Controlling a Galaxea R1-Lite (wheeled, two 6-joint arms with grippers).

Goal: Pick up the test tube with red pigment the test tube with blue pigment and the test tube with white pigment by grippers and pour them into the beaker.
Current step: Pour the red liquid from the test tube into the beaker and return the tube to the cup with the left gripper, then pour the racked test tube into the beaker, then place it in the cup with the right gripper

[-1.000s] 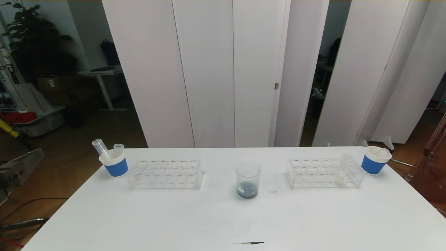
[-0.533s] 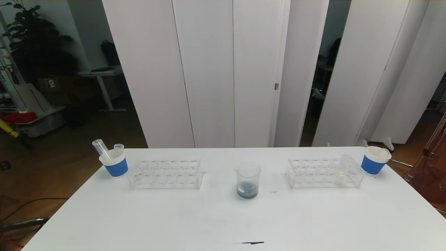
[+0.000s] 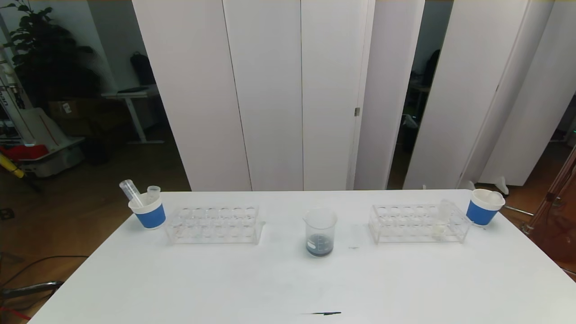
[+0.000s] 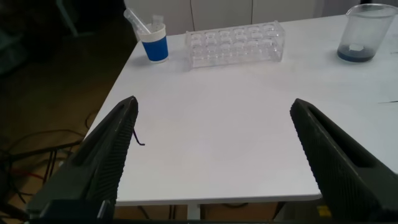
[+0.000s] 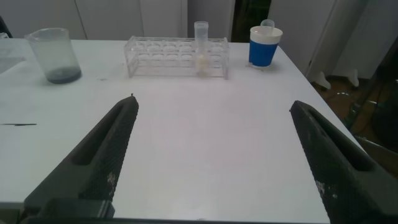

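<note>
At the far left of the table [image 3: 180, 288] a blue-banded cup [image 3: 147, 212] is seen, with two emptied tubes [image 3: 130, 191] leaning in it. Just to its right lies the left rack [image 3: 213, 224], in which no tube can be made out. The left gripper [image 4: 214, 158] is held low off the near left edge of the table, outside the head view, its jaws spread wide with nothing between them.

In the middle stands the beaker [image 3: 320, 232], upright, with a shallow dark bluish layer at its bottom; from this it is judged that at least some pigment has already been poured.

Further right, the right rack [image 3: 418, 222] holds the test tube with white pigment [image 3: 442, 219] upright near its right end, pale liquid settled at its bottom. Beyond it, at the far right corner, a second blue-banded cup [image 3: 483, 206] is placed. The right gripper [image 5: 214, 158] waits at the near right edge, jaws likewise spread and empty.

The white tube is judged to be light, stiff, smooth and breakable. It would best be taken on the bare upper part that rises clear of the rack, below the rim, with a moderate squeeze so that it neither slips nor cracks. A straight upward lift is called for, lest the rack be dragged along.
</note>
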